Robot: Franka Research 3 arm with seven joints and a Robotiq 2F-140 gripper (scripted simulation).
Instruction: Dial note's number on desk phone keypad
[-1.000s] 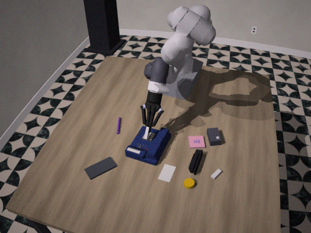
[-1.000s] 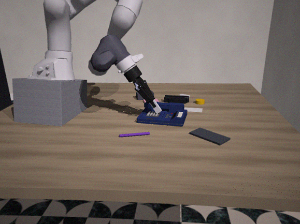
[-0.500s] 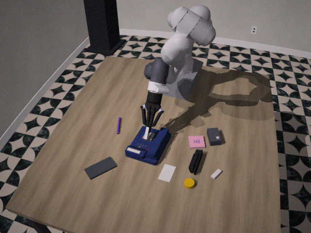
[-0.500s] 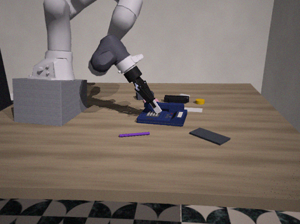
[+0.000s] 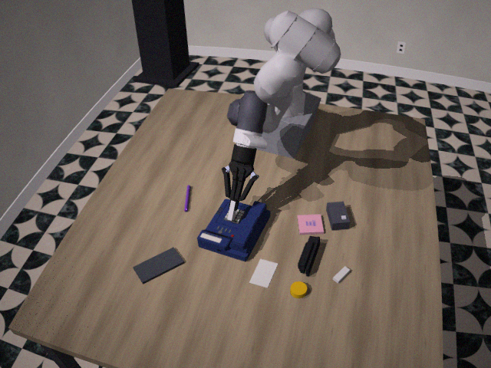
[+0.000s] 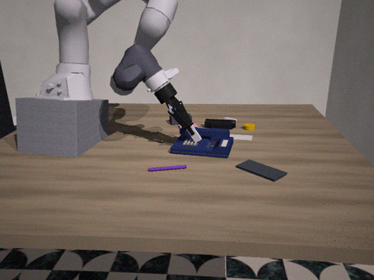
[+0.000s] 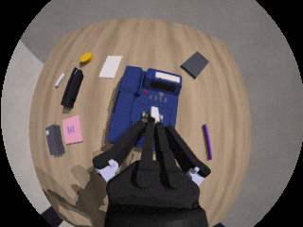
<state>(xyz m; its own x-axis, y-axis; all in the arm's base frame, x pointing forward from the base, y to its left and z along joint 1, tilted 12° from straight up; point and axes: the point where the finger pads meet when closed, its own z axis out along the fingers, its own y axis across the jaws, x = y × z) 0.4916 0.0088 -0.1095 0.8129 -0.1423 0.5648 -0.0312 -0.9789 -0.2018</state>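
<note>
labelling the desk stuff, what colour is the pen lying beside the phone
The slim pen is purple all along, clearest in the exterior view.

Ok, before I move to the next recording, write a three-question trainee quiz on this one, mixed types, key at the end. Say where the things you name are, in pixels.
1. True or false: the handset (image 5: 252,225) (image 6: 213,132) (image 7: 126,99) is off the desk phone (image 5: 227,231) (image 6: 200,150) (image 7: 167,103).

2. Multiple choice: the gripper (image 5: 232,210) (image 6: 194,134) (image 7: 153,112) is
A) open over the pink note
B) shut, its tips at the keypad (image 5: 238,216) (image 6: 186,142) (image 7: 161,117)
C) shut on the purple pen

3. Fill in: the round, flat thing near the black stapler (image 5: 308,255) (image 6: 219,124) (image 7: 72,88) is coloured ____.

Key: 1 false; 2 B; 3 yellow
</note>
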